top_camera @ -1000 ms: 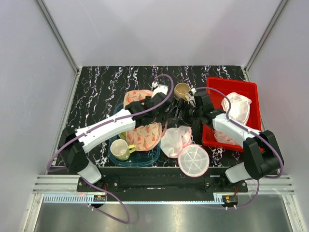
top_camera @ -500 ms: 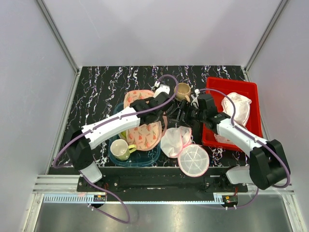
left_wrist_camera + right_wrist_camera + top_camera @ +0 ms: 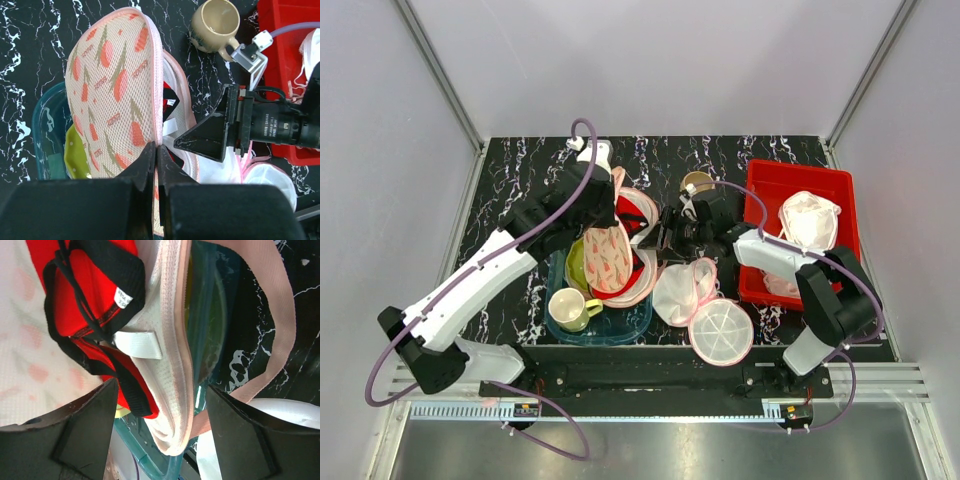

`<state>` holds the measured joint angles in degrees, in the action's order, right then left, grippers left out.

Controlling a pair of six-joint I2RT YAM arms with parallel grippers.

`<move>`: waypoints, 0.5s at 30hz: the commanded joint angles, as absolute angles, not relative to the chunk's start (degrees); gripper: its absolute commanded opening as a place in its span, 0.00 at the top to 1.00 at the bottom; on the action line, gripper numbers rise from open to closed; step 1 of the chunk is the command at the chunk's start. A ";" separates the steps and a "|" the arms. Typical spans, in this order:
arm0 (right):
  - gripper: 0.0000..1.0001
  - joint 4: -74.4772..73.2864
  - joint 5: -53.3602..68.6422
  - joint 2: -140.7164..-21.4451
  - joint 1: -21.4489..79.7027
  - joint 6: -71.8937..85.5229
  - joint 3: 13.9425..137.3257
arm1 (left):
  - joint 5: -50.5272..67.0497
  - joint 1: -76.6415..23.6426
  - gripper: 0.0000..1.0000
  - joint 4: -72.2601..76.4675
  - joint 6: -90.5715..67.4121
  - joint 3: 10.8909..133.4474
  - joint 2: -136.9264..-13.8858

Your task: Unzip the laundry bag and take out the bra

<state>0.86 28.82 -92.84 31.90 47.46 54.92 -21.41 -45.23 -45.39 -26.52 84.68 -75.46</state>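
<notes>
my left gripper (image 3: 156,152) is clamped on the pink edging of the laundry bag (image 3: 115,90), holding it up on edge over the teal tub (image 3: 620,322), just to 9 o'clock of the table's middle. the zip looks undone: the mouth gapes toward 3 o'clock, and the bra (image 3: 90,300), red with black trim, shows inside. my right gripper (image 3: 161,385) sits at that mouth, jaws apart, gripping nothing. what's left, i reckon: pinch the bra and draw it out.

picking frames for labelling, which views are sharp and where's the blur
Top external: evenly lit, sharp throughout. Left wrist: peach mesh laundry bag with red-orange motifs crisp, left gripper a dark blur. Right wrist: red, black-trimmed garment sharp, right gripper soft.
</notes>
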 commanded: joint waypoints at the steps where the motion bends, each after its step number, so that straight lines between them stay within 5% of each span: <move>1: 0.22 3.08 28.22 -92.82 32.08 48.16 56.87 | -16.88 -44.12 1.00 -43.24 -26.37 83.50 -73.92; 5: 0.28 1.76 23.56 -90.62 31.99 47.81 56.16 | -16.26 -43.25 1.00 -43.07 -26.28 83.58 -73.39; 13: 0.55 4.22 22.67 -92.20 31.99 48.69 55.81 | -15.12 -42.45 1.00 -42.71 -26.19 83.32 -73.04; 15: 0.74 4.75 22.15 -91.76 31.99 48.78 55.81 | -15.12 -42.19 1.00 -42.71 -26.19 83.32 -72.51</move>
